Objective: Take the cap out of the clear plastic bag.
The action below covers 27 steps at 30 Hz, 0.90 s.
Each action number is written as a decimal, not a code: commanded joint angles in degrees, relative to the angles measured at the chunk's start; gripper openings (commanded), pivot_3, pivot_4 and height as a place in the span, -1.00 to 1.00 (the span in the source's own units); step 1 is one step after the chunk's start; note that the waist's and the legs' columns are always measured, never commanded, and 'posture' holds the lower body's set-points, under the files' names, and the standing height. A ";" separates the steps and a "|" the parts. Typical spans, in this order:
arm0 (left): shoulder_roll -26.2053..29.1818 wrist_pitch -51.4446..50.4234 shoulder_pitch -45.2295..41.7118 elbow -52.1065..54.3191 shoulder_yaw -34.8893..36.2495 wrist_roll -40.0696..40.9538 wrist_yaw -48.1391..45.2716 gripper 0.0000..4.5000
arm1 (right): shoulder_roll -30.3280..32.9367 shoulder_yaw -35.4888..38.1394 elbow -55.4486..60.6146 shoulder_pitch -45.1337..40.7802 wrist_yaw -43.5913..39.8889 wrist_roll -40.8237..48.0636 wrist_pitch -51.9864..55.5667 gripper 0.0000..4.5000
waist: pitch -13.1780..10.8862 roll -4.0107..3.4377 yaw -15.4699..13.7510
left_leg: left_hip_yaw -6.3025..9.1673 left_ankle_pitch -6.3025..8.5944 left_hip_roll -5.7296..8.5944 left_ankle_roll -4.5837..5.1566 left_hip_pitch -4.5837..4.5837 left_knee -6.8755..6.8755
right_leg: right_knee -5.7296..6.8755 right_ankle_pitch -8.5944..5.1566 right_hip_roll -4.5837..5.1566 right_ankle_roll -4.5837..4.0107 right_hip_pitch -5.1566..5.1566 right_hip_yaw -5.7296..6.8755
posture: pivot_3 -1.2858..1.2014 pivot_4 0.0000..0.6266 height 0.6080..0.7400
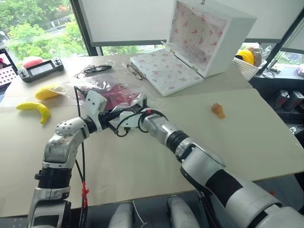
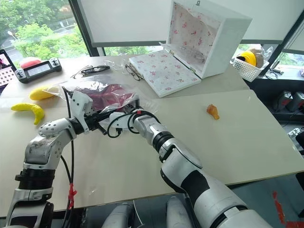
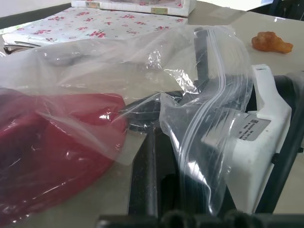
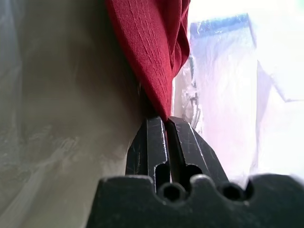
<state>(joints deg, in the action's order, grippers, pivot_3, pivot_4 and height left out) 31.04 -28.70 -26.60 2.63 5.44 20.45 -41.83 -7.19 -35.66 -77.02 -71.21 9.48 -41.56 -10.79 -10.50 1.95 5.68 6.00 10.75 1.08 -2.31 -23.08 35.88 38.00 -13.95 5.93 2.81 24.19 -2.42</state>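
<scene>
The bench (image 1: 156,156) spreads pale and wide under my arms. At its far side stands the white box (image 1: 199,42) with its floral lining, lid lying open toward me. Nearer, the clear plastic bag (image 2: 102,97) lies crumpled on the bench just ahead of both my hands, and the cap (image 2: 102,97) sits inside it, dark red through the film. My left gripper (image 1: 110,115) is clenched on the bag's near edge; from its wrist I see the zip-strip mouth (image 3: 223,80) draped over my black fingers (image 3: 152,175), with the cap's red bulk (image 3: 52,147) off to one side behind plastic. My right gripper (image 2: 105,118) reaches into the bag's mouth beside the left; its wrist view gives what the head views cannot: both fingers (image 4: 154,142) pressed together, pinching a fold of the cap's red fabric (image 4: 152,52) at their tips. Off to my left lie two yellow toy fruits (image 1: 35,110), a handheld controller (image 1: 42,69) and spectacles (image 1: 95,70). To my right, well apart, rests a small orange toy (image 1: 218,110).
</scene>
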 commanded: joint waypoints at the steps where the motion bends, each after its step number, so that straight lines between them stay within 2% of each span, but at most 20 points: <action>1: -0.39 0.33 -0.56 2.60 -0.24 0.95 -0.15 -1.00 | 0.49 -1.07 3.00 0.91 1.61 -0.73 -5.12 -0.97 | 0.00 0.00 0.00 | 0.00 0.00 0.00 0.00 0.00 0.00 | 0.00 0.00 0.00 0.00 0.00 0.00 | 0.03 -0.52 1.00; 4: -0.67 0.50 -0.49 1.82 -0.58 0.85 -0.41 -1.00 | 4.53 -1.79 8.23 6.25 2.37 -1.01 -11.10 -0.97 | 0.00 0.00 -0.09 | 0.00 0.00 0.00 0.00 0.00 0.00 | -0.01 0.00 0.00 0.00 -0.02 0.00 | 0.03 -0.52 1.00; 8: -0.98 0.65 -0.56 1.17 -1.12 0.74 -0.60 -1.00 | 9.04 0.08 17.17 12.35 0.22 0.89 -12.30 -0.97 | 0.01 0.02 -0.12 | 0.01 0.00 0.01 0.00 -0.07 0.03 | -0.02 0.00 0.00 0.00 -0.01 -0.01 | 0.03 -0.52 1.00; 16: -1.71 0.80 -1.88 -0.46 -2.11 0.58 -1.20 -1.00 | 17.54 4.21 34.63 24.70 -7.38 2.44 -4.65 -0.97 | 0.02 0.03 -0.30 | 0.01 -0.01 0.00 0.00 0.00 0.05 | -0.04 0.00 0.00 0.01 -0.11 -0.01 | 0.03 -0.52 1.00; 24: -1.94 0.89 -2.26 -0.96 -2.63 0.62 -1.36 -1.00 | 22.26 7.88 55.12 35.41 -14.58 3.06 2.34 -0.97 | 0.03 0.05 -1.25 | 0.01 0.00 0.00 0.00 -0.03 0.09 | -0.05 -0.01 0.00 0.01 -0.14 -0.01 | 0.03 -0.52 1.00; 27: -2.16 1.17 -2.62 -1.86 -2.86 0.45 -1.52 -1.00 | 24.58 11.61 68.69 42.53 -20.09 8.73 3.32 -0.97 | 0.03 0.05 -1.80 | 0.00 -0.01 0.00 0.00 -0.04 0.10 | -0.08 -0.01 0.00 0.01 -0.14 0.00 | 0.03 -0.52 1.00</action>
<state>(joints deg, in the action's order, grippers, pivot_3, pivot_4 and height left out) 28.18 -28.70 -27.73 0.50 0.84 20.59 -43.62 16.00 -26.77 -15.45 -32.26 -6.39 -36.83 -8.95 -10.47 2.00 3.88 6.00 10.74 1.07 -2.31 -23.11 35.98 37.91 -13.96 5.92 2.82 24.02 -2.40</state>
